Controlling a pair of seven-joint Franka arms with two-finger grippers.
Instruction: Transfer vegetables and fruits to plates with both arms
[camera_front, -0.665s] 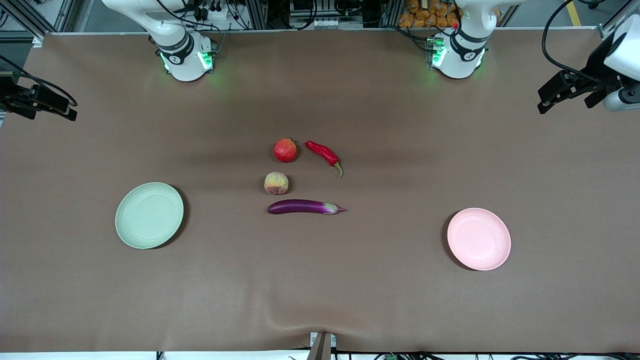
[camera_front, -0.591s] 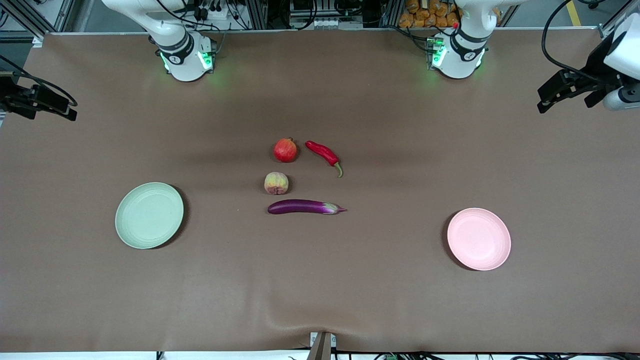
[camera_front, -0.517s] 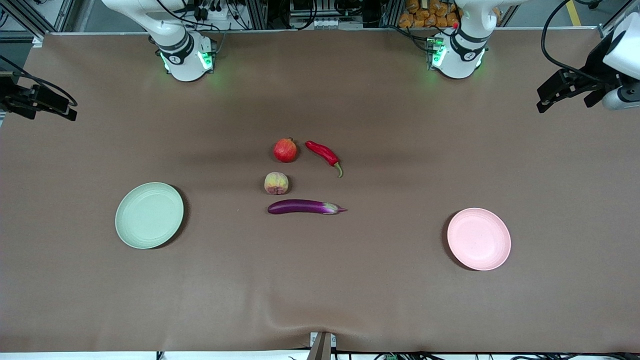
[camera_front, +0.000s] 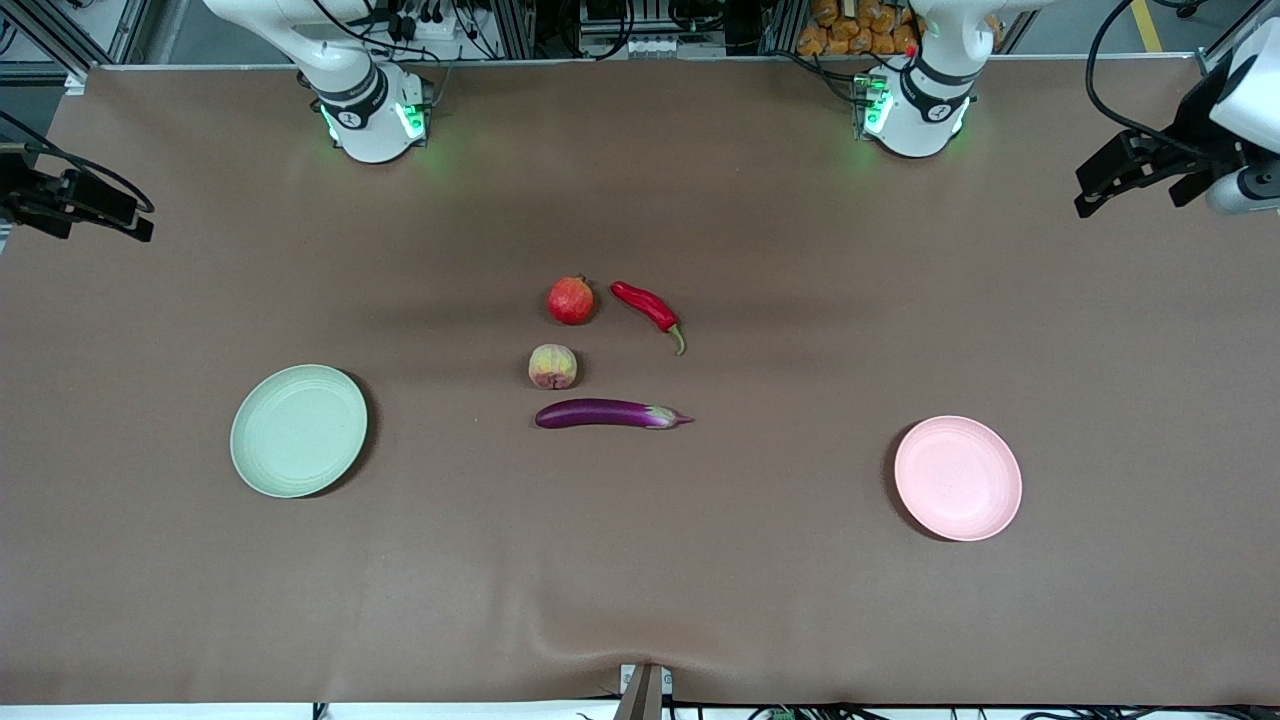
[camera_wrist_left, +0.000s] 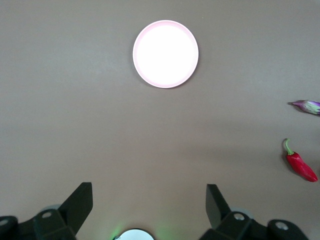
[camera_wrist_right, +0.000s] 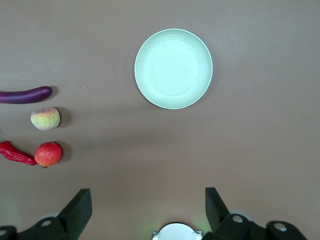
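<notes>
Front view: round red pomegranate-like fruit (camera_front: 571, 300), red chili (camera_front: 649, 309), pale peach (camera_front: 552, 366) and glossy purple eggplant (camera_front: 612, 413) cluster mid-table, between pale green plate (camera_front: 298, 430) and pale pink plate (camera_front: 957, 478). Best bet is probably each arm taking its nearest item.

Left wrist view: left gripper (camera_wrist_left: 149, 209) hangs high with jaws spread wide, empty.

Right wrist view: right gripper (camera_wrist_right: 148, 209) likewise.

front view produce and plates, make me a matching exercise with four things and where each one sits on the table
Things:
1. eggplant
2. chili
3. green plate
4. pink plate

Places:
A. toward the left arm's end of the table
B. beside the pomegranate
C. toward the right arm's end of the table
D. nearest the front camera of the four produce items, just below the peach

Pairs: 1-D, 2-B, 3-C, 4-A
</notes>
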